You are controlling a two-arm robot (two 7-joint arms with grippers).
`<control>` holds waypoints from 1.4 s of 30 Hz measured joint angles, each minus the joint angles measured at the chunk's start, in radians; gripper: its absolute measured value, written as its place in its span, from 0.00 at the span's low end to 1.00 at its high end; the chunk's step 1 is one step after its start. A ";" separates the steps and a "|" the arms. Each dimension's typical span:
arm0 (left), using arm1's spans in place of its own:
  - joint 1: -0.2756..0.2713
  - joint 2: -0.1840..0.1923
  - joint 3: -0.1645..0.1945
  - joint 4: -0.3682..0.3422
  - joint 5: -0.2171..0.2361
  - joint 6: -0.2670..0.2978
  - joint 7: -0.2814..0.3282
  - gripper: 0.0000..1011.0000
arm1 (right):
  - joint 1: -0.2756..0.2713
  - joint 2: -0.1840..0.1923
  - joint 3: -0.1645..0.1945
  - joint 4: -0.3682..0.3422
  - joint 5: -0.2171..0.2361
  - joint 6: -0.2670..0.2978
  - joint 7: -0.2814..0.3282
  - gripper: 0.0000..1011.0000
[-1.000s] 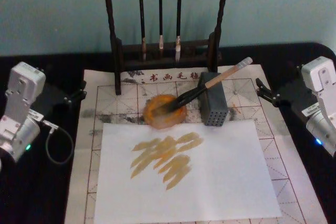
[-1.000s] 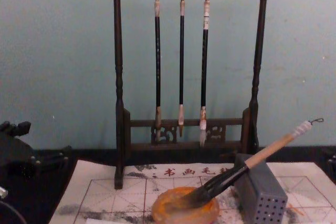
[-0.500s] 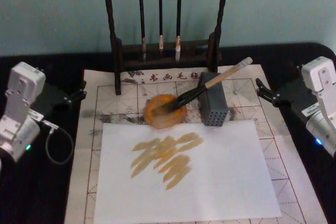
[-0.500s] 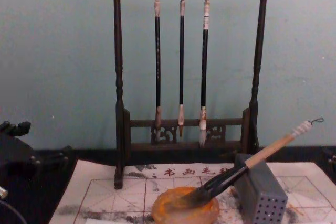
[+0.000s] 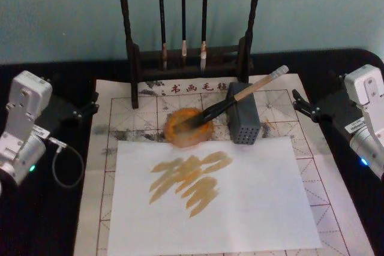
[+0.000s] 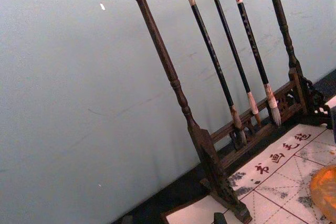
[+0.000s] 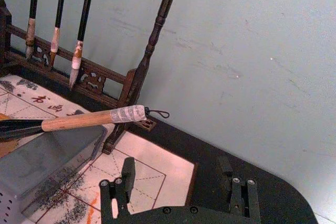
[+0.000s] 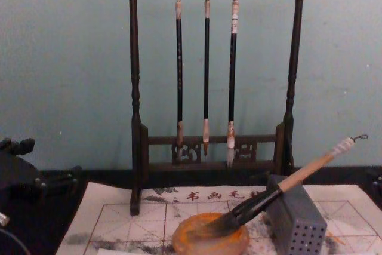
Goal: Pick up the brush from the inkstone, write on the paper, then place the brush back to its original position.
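The brush (image 5: 240, 94) rests with its dark bristles in the round orange-brown inkstone (image 5: 187, 128). Its light wooden handle leans up over the grey block (image 5: 243, 121), and the white wrapped end (image 7: 127, 114) points to the right. The red-gridded paper (image 5: 123, 118) lies flat under the inkstone, with a plain white sheet (image 5: 240, 208) carrying yellow-brown strokes on top of it. My left gripper (image 5: 90, 105) hovers open at the paper's left edge, holding nothing. My right gripper (image 7: 176, 179) is open and empty off the paper's right edge, a short way from the brush's end.
A dark wooden brush rack (image 5: 189, 52) with three thin hanging brushes (image 8: 206, 70) stands behind the inkstone against the wall. The grey perforated block (image 8: 295, 219) sits right of the inkstone (image 8: 210, 240). A black tabletop (image 5: 48, 220) surrounds the paper.
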 joint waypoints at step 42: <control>0.000 0.000 0.000 0.000 0.000 0.000 0.000 0.99 | -0.053 -0.180 0.188 0.095 0.516 -0.020 0.455 0.99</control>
